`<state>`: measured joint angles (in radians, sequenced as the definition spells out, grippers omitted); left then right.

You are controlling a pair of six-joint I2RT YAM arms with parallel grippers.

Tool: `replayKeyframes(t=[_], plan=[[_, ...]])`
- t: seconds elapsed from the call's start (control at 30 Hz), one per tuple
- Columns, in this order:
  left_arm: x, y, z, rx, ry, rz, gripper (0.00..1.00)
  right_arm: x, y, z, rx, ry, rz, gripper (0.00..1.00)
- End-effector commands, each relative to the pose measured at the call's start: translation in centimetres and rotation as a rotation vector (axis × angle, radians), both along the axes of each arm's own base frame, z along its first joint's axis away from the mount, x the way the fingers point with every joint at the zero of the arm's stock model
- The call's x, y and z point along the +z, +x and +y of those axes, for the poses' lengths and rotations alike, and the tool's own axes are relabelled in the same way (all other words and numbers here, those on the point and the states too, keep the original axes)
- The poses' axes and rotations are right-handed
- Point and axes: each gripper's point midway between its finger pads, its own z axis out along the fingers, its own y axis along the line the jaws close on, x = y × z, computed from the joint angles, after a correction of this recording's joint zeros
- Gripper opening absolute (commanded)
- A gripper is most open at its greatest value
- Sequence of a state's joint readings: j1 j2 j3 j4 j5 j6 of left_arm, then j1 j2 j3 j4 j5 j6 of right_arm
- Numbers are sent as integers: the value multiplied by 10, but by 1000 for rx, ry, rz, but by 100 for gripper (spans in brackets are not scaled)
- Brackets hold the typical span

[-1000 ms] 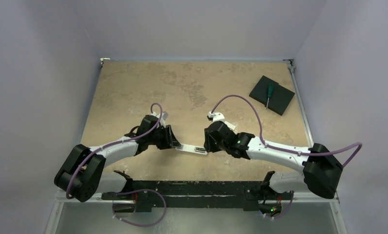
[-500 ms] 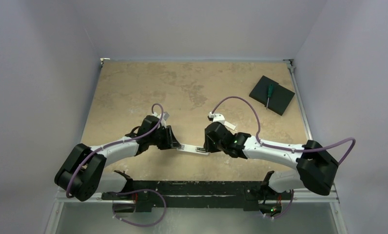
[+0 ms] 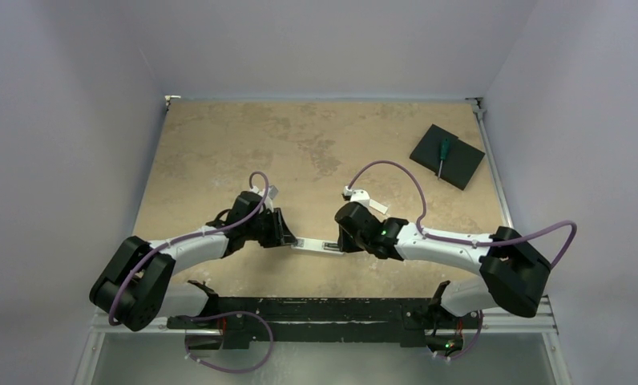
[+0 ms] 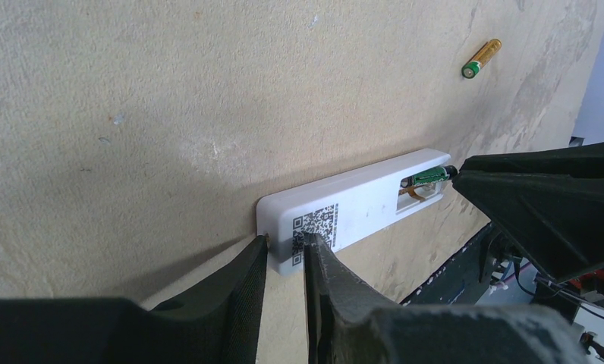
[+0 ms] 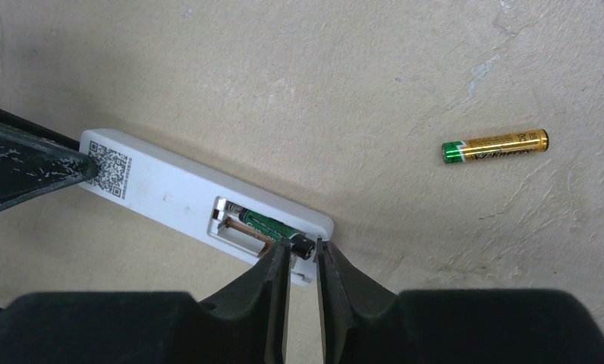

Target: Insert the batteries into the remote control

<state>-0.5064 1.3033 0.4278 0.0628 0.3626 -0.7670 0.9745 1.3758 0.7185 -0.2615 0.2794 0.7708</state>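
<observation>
Remote control: laid back-up on the counter, near its front edge and between the two arms; a QR label and the open battery recess are seen on top.
Dark battery: lodged along one side of the recess (green wrap, black cap), with the cap turned toward the remote's end.
Gold battery: left loose on the counter, apart from the remote control, out beyond its recess end.
Left gripper: set narrow; the QR-label end of the remote control is taken between its fingers, both of which are touching it.
Right gripper: set narrow at the recess end; the dark battery's black cap is framed between the fingertips, but whether it is squeezed cannot be told.
Black pad: placed at the far right corner, with a green-handled screwdriver laid on it.
</observation>
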Motion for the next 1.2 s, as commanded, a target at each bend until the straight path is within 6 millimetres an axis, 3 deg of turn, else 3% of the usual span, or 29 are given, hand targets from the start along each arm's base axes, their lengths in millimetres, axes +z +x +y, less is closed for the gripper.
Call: replayKeyframes(t=[0.0, 1.17], plan=[[9, 4, -6, -9, -32, -42, 23, 10, 10, 2, -47, 13, -29, 26], [13, 7, -8, -18, -35, -49, 20, 8, 7, 12, -18, 34, -2, 17]])
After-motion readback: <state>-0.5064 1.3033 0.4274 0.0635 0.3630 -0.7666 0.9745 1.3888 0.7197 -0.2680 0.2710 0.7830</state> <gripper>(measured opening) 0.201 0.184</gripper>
